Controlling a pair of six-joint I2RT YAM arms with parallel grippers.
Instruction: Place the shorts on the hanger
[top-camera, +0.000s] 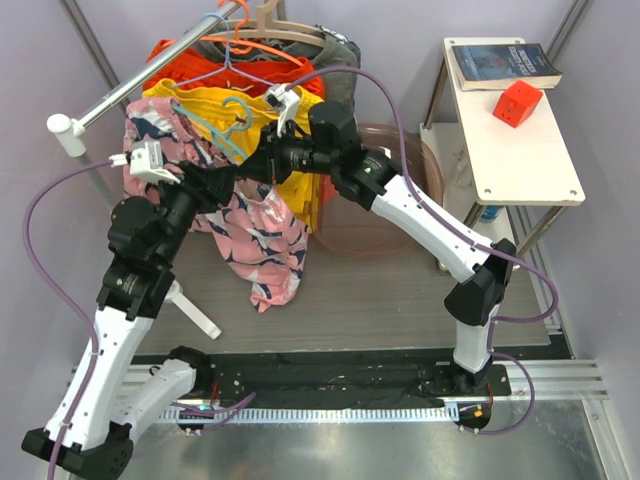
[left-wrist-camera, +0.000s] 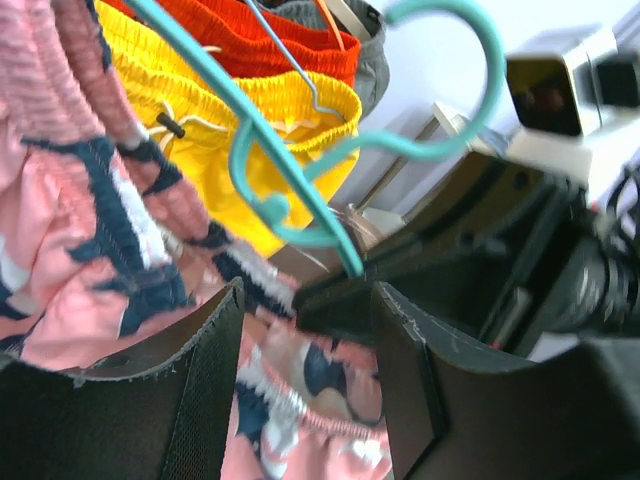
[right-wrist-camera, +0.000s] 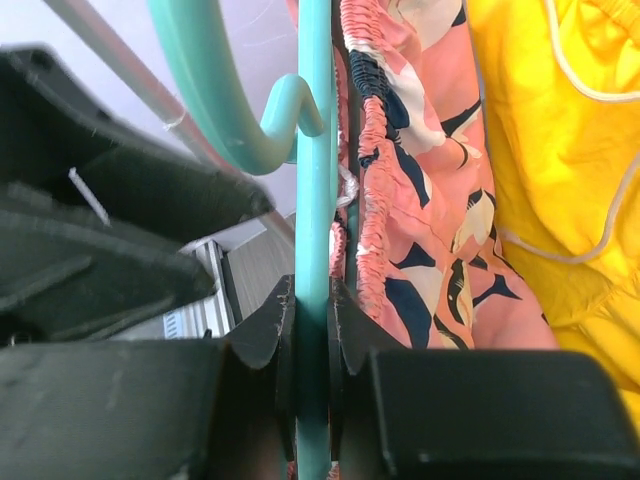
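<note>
The pink shorts (top-camera: 265, 240) with navy and white shapes hang in a bunch below the rail. Their gathered waistband lies against the teal hanger (top-camera: 213, 130). My right gripper (top-camera: 263, 163) is shut on the hanger's straight bar (right-wrist-camera: 313, 150), with the shorts (right-wrist-camera: 420, 230) just to the right of its fingers (right-wrist-camera: 312, 300). My left gripper (top-camera: 233, 182) stands open. Shorts fabric (left-wrist-camera: 100, 200) and waistband cross the gap between its fingers (left-wrist-camera: 308, 295). The hanger's hook (left-wrist-camera: 420, 148) curves above them. The right gripper's dark fingers sit just beyond the left gripper's gap.
Plain yellow shorts (top-camera: 290, 150) hang behind the pink ones. Orange and grey garments share the metal rail (top-camera: 130, 90) with an orange hanger (top-camera: 262, 47) and a wooden hanger. A round tub (top-camera: 385, 205) stands at the right. The white side table (top-camera: 520, 160) holds a book and a red cube.
</note>
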